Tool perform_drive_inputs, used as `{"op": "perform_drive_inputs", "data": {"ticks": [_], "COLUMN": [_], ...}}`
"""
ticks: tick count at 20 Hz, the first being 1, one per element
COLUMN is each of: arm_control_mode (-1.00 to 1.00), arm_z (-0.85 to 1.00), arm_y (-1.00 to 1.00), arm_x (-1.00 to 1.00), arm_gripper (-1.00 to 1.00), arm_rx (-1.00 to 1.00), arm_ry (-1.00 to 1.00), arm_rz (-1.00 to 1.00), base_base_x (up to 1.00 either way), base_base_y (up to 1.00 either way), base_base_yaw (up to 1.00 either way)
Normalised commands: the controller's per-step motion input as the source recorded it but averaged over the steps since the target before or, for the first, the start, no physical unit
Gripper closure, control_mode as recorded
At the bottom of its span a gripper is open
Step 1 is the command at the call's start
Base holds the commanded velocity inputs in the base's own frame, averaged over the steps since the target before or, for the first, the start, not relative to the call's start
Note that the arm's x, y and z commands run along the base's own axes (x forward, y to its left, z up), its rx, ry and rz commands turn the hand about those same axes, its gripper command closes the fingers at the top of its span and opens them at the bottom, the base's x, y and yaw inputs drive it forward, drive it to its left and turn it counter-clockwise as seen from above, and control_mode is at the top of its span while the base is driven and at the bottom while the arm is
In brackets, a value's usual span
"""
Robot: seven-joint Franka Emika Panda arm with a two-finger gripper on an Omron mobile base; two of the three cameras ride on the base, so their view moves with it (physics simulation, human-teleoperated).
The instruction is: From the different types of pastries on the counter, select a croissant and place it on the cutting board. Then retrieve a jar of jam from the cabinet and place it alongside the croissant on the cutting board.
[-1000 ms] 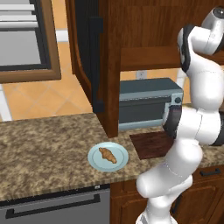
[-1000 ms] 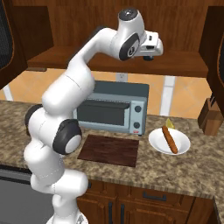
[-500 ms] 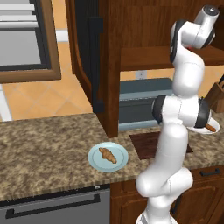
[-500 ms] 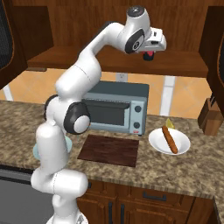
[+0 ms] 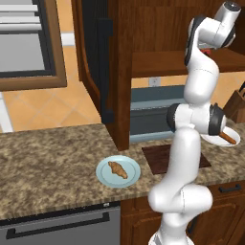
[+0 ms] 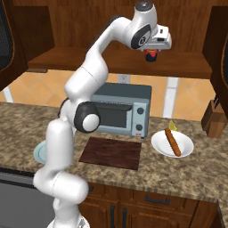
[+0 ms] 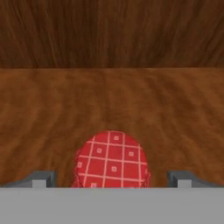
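Up inside the open cabinet (image 6: 111,62), the claw (image 6: 152,55) hangs over the jar of jam (image 6: 152,56) on the inner shelf, with its jaws spread as wide as they go and nothing held between them. Seen from the hand, the jar (image 7: 112,159) shows a red cover with a white check pattern, and the two dark fingertips (image 7: 43,178) stand off to either side of it, clear of its sides; whether they reach down past the cover cannot be told. In the right base view the jar is a small red shape with a dark lower part just under the hand. Down on the speckled granite worktop (image 5: 48,165), the croissant (image 5: 117,169) lies on a round light blue plate (image 5: 103,177), well to the left of the cutting board (image 6: 111,152). That board is a dark reddish-brown rectangle lying flat in front of the grey-blue toaster oven (image 6: 122,108), and its top is bare. To the right of the board sits a white plate (image 6: 158,144) carrying a long reddish-brown stick pastry (image 6: 172,141) with a small yellow piece at its far end. A wooden knife block (image 6: 214,119) stands at the right end of the worktop. The cabinet door (image 5: 98,62) with its long black handle is swung out to the left.
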Motion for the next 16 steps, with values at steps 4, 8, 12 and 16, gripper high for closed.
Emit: {"op": "perform_drive_inputs", "data": {"ticks": [4, 8, 12, 16], "arm_control_mode": [-1.0, -1.0, -1.0, -1.0], "arm_z": [-0.06, -0.08, -0.24, 0.0], "arm_y": [0.0, 0.0, 0.0, 0.0], "arm_x": [0.09, 0.0, 0.0, 0.0], "arm_gripper": [-1.0, -1.0, 1.0, 1.0], "arm_rx": [0.0, 0.0, 0.0, -0.01], "arm_ry": [0.0, 0.03, 0.11, 0.0], "arm_rz": [0.0, 0.0, 0.0, 0.0], "base_base_x": [0.0, 0.0, 0.0, 0.0], "base_base_y": [0.0, 0.0, 0.0, 0.0], "base_base_yaw": [0.0, 0.0, 0.0, 0.0]}}
